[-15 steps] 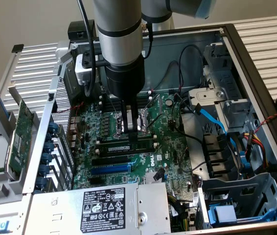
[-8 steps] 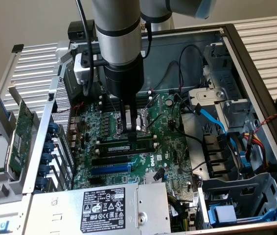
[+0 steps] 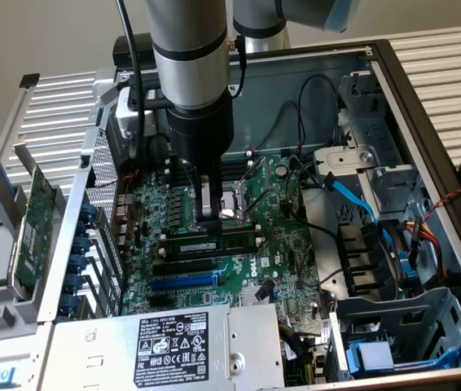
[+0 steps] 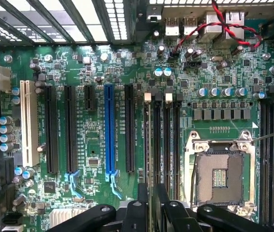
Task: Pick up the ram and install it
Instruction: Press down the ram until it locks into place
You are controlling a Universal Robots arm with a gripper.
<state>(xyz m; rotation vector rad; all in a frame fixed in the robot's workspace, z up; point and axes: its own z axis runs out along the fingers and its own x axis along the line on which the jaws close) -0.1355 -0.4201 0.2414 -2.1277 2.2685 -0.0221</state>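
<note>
The ram [image 3: 232, 243] is a long thin green stick with black chips. It stands on edge along the memory slot nearest the expansion slots on the motherboard [image 3: 283, 244]. My gripper [image 3: 208, 220] reaches straight down onto its middle, and its black fingers [image 4: 143, 200] sit on either side of the stick's thin top edge [image 4: 149, 145]. The jaws are slightly open around the ram. White end clips [image 4: 147, 96] mark the slot's far end. Whether the stick is fully seated is not visible.
The open CPU socket [image 4: 219, 174] lies just beside the memory slots. Black and blue expansion slots [image 4: 109, 130] run on the other side. A power supply [image 3: 173, 342], a blue cable [image 3: 353, 199] and a drive cage [image 3: 401, 326] crowd the case. A green expansion card [image 3: 31, 228] stands outside on the exterior view's left.
</note>
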